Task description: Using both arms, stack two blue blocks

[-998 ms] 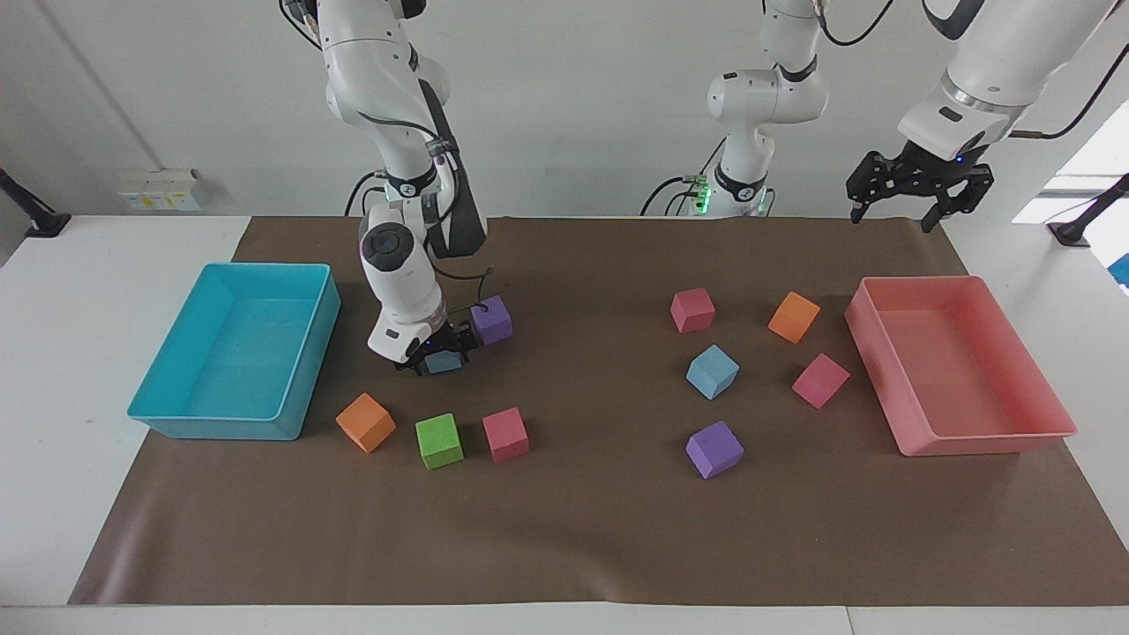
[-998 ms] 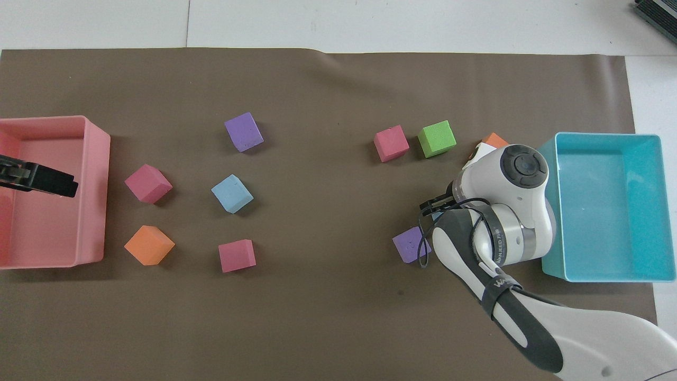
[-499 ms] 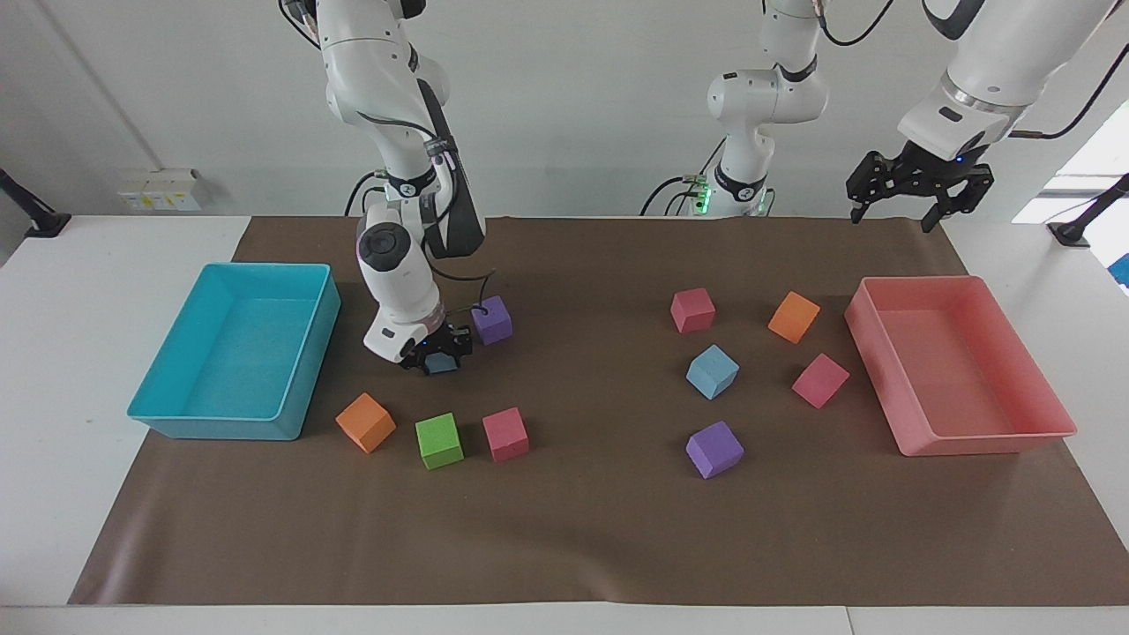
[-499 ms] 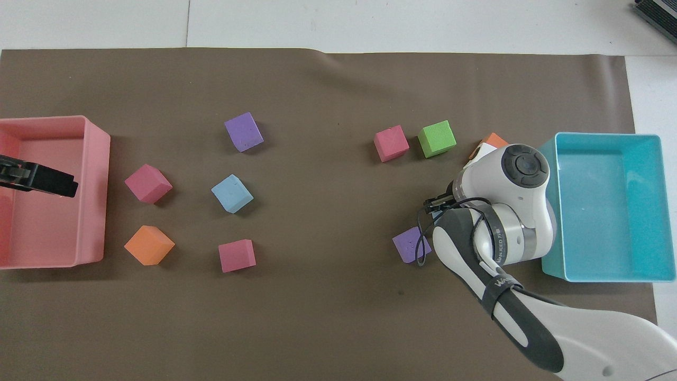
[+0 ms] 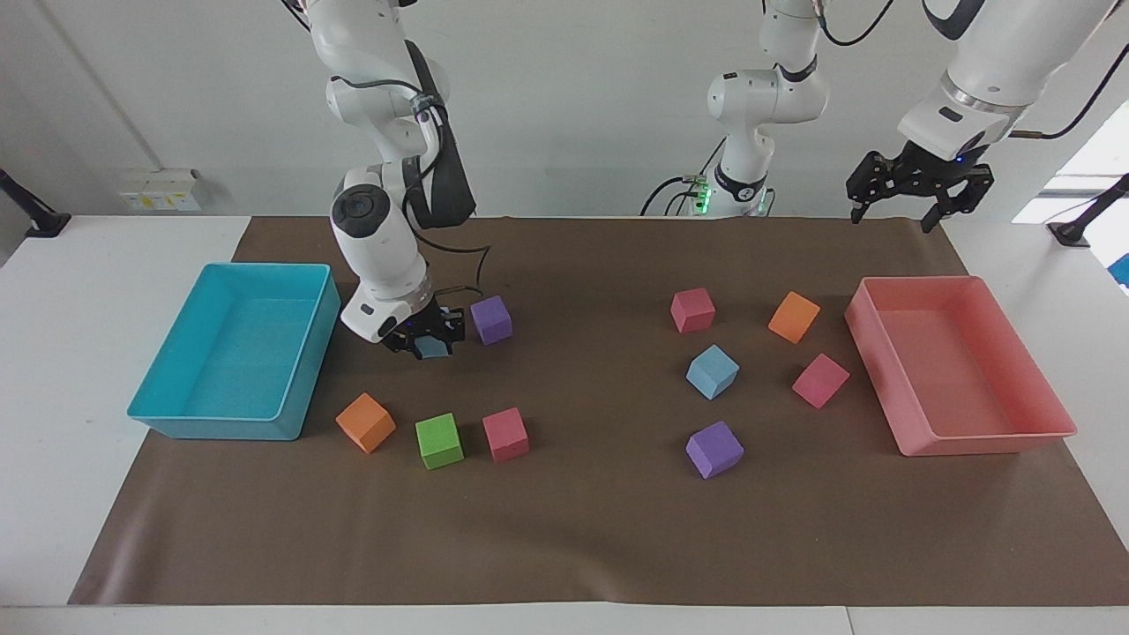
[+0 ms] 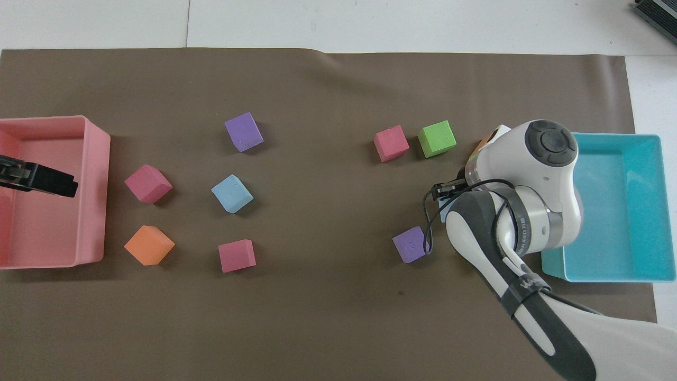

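One blue block (image 5: 433, 349) hangs just above the mat beside a purple cube (image 5: 490, 319), with my right gripper (image 5: 430, 339) shut on it. In the overhead view the right arm covers nearly all of this block; only a pale sliver (image 6: 443, 210) shows. The other blue block (image 5: 712, 371) (image 6: 232, 193) lies free on the mat toward the left arm's end, among other cubes. My left gripper (image 5: 908, 212) (image 6: 63, 185) hangs open and empty, high over the pink tray (image 5: 970, 441), and waits.
A cyan tray (image 5: 176, 414) stands at the right arm's end. Orange (image 5: 365, 422), green (image 5: 438, 440) and red (image 5: 504, 434) cubes lie farther from the robots than the held block. Red (image 5: 692, 310), orange (image 5: 793, 317), pink (image 5: 819, 380) and purple (image 5: 714, 449) cubes surround the free blue block.
My right gripper has shut on the blue block and lifted it off the mat, and the wrist has risen with it. The left arm has not moved.
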`<state>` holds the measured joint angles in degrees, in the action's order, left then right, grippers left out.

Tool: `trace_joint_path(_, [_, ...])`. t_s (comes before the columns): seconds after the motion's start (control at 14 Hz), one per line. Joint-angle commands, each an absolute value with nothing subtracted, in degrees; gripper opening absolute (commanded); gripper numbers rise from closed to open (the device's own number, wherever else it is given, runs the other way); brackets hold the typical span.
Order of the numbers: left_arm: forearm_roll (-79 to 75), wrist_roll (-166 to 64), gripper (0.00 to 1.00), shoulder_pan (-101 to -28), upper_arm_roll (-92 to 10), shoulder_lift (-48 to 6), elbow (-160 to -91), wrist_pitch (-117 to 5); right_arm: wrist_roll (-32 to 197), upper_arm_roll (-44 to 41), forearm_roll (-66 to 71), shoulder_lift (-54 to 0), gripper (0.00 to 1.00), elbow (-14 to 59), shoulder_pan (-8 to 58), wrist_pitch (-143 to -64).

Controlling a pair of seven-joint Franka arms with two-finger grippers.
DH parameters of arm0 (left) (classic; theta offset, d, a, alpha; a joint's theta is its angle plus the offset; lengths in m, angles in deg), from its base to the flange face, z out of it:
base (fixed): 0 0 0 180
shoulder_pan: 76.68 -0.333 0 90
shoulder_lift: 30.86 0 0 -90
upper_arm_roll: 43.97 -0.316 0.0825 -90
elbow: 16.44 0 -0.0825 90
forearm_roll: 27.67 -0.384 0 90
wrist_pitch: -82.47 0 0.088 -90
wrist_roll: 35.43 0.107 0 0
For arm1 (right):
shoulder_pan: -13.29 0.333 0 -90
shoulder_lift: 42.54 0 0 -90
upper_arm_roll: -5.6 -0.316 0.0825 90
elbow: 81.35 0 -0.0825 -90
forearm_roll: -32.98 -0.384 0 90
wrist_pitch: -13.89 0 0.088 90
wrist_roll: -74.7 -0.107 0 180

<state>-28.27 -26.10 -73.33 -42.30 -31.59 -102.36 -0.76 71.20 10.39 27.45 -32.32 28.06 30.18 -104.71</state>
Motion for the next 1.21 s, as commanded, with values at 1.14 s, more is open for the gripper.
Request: trace_joint_path(1.14, [-27.6,-25.5,1.0,-73.6,-42.2,-32.5,-103.4,-0.5,53.1,9.7,28.1,-12.9,0.0,5.4,45.6,-107.1])
